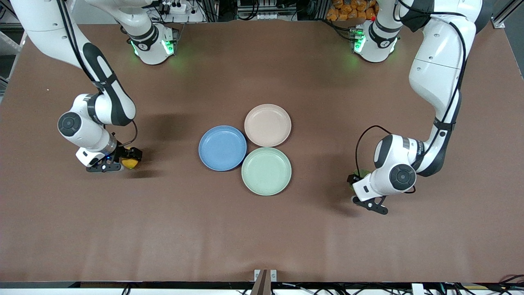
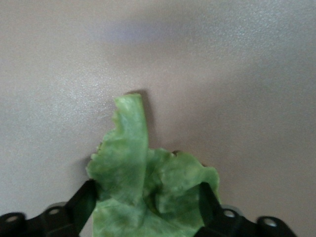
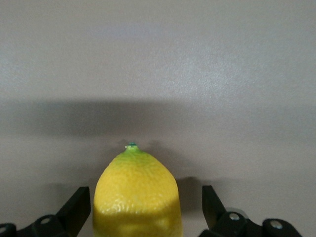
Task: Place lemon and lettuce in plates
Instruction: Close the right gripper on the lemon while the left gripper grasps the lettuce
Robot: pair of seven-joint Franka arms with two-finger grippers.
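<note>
The yellow lemon (image 1: 130,164) lies on the brown table toward the right arm's end. My right gripper (image 1: 132,155) is down around it and open; in the right wrist view the lemon (image 3: 137,197) sits between the two fingers (image 3: 79,205) with a gap on each side. The crinkled green lettuce (image 1: 361,173) lies toward the left arm's end, mostly hidden under the left hand. My left gripper (image 2: 148,192) stands open and wide around the lettuce (image 2: 143,182), whose edges reach both fingers (image 2: 83,202). The blue plate (image 1: 222,148) and the beige-pink plate (image 1: 267,125) sit empty mid-table.
A pale mint-green plate (image 1: 266,171) touches the other two plates and lies nearer the front camera than they do. Bare brown table (image 1: 262,237) stretches between the plates and each gripper.
</note>
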